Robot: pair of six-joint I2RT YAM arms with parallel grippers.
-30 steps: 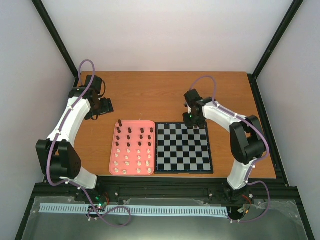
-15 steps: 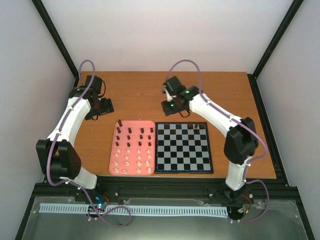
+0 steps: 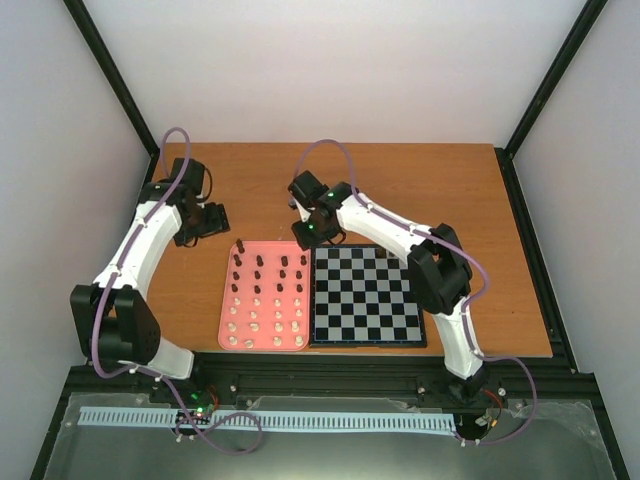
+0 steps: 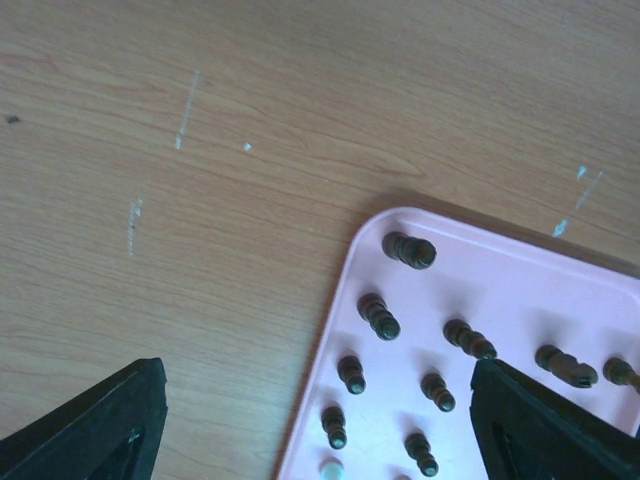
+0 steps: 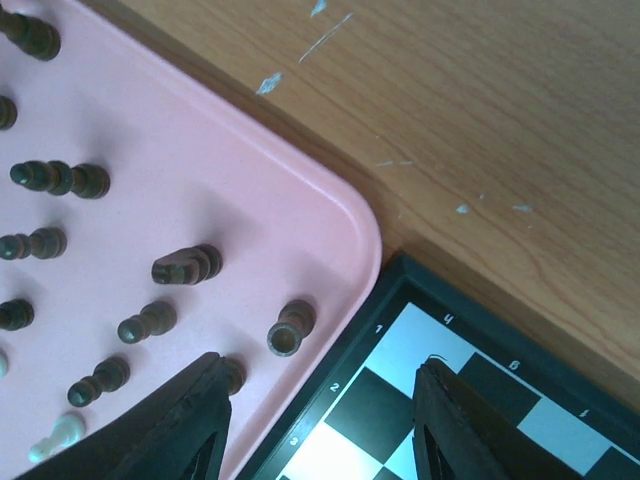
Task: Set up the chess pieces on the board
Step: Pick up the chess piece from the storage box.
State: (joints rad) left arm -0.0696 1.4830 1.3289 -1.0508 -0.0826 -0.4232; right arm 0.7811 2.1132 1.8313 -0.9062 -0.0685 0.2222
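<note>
The board (image 3: 365, 300) lies right of the pink tray (image 3: 270, 243). Dark pieces (image 3: 260, 264) fill the tray's far rows and cream pieces (image 3: 255, 325) its near rows. A couple of dark pieces (image 3: 384, 254) stand on the board's far row, beside the right arm. My right gripper (image 3: 318, 236) is open and empty over the tray's far right corner. In the right wrist view the gripper (image 5: 320, 410) straddles the tray edge (image 5: 340, 200) and the board corner (image 5: 430, 340), near a dark rook-like piece (image 5: 290, 330). My left gripper (image 3: 207, 220) is open, left of the tray; its wrist view (image 4: 320, 440) shows dark pieces (image 4: 381, 318).
Bare wooden table (image 3: 280, 180) lies behind the tray and board. Black frame posts stand at the back corners. The tray and board touch edge to edge.
My right arm has swung left from the board's far row to the tray's far right corner, leaving dark pieces on the board. The left arm has barely moved.
</note>
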